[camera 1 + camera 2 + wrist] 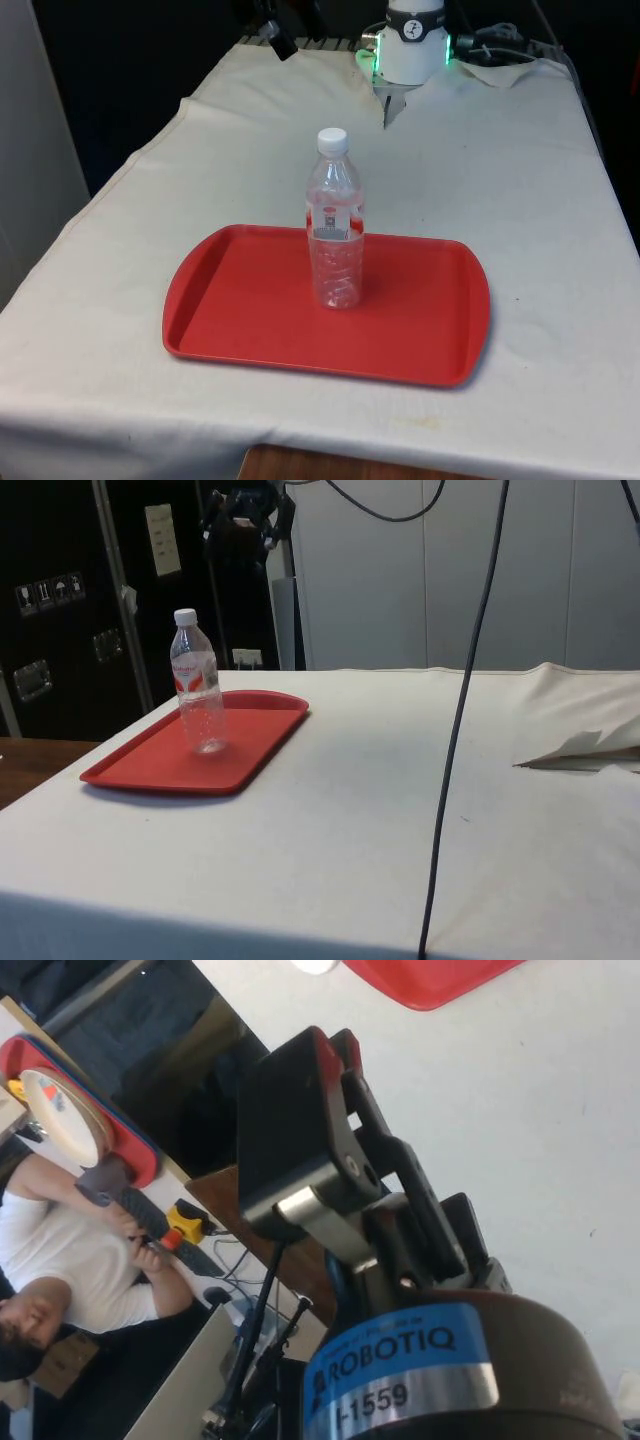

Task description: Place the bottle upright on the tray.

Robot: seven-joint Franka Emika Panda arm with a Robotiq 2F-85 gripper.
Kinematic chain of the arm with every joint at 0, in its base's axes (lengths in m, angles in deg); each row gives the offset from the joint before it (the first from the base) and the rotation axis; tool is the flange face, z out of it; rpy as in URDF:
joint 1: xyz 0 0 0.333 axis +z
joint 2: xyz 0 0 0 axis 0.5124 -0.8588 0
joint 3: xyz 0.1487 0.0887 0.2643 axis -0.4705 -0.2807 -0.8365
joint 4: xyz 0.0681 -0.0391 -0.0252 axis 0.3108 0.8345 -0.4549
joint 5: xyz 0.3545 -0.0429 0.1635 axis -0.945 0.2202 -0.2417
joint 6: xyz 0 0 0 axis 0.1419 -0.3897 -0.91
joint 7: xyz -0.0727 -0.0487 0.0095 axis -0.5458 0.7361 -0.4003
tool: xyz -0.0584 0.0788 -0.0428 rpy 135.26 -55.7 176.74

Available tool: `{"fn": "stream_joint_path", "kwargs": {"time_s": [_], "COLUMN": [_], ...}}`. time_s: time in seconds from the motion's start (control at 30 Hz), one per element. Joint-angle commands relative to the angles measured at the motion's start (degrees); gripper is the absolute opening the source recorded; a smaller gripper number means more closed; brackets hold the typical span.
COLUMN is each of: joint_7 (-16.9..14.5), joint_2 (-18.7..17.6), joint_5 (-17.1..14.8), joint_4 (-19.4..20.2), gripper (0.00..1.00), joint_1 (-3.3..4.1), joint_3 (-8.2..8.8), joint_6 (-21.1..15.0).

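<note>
A clear plastic bottle (336, 235) with a white cap and a red and grey label stands upright on the red tray (230, 310), a little past its middle. In the side view the bottle (198, 690) rises from the tray (150, 765) near the table's far corner. My gripper (245, 525) hangs high above the table, well away from the bottle, and appears at the upper edge of the front view (280, 40). In the wrist view the gripper (332, 1042) is open with nothing in it, and a corner of the tray (430, 975) lies beyond it.
A black cable (460, 720) hangs down across the side view. The white cloth (500, 150) is bunched near the robot's base. In the wrist view a person in a white shirt (70, 1260) sits past the table's edge holding a tool.
</note>
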Motion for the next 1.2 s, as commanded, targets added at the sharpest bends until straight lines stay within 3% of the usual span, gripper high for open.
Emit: {"fn": "stream_joint_path", "kwargs": {"time_s": [0.0,0.2,0.23,0.27,0.47,0.5,0.53,0.6,0.8,0.83,0.87,1.03,1.07,1.1,1.17], "joint_7": [0.00,-0.63,-0.63,-0.69,-1.03,-0.97,-1.09,-1.15,-1.32,-1.26,-1.32,-1.38,-1.38,-1.38,-1.38], "joint_2": [0.46,1.20,0.74,1.26,1.89,1.38,2.12,2.35,3.32,2.75,3.50,4.41,3.84,4.64,4.98], "joint_5": [0.63,2.58,2.01,2.81,4.41,3.61,4.93,5.50,7.62,6.82,7.91,9.80,9.05,10.14,10.77], "joint_4": [0.46,0.46,0.00,0.46,0.52,0.00,0.57,0.57,0.80,0.17,0.86,1.15,0.52,1.20,1.32], "gripper": [1.00,1.00,1.00,1.00,1.00,1.00,1.00,1.00,1.00,1.00,1.00,1.00,1.00,1.00,1.00], "joint_1": [0.52,1.03,0.57,1.09,1.55,1.03,1.66,1.83,2.01,1.43,2.01,2.12,1.60,2.12,2.12], "joint_3": [0.17,0.11,-0.06,0.11,0.00,-0.17,-0.06,-0.11,-0.63,-0.86,-0.74,-1.15,-1.38,-1.26,-1.49], "joint_6": [-1.26,-1.26,0.00,-1.26,-1.26,0.00,-1.26,-1.26,-1.26,0.00,-1.26,-1.20,0.00,-1.20,-1.20]}}
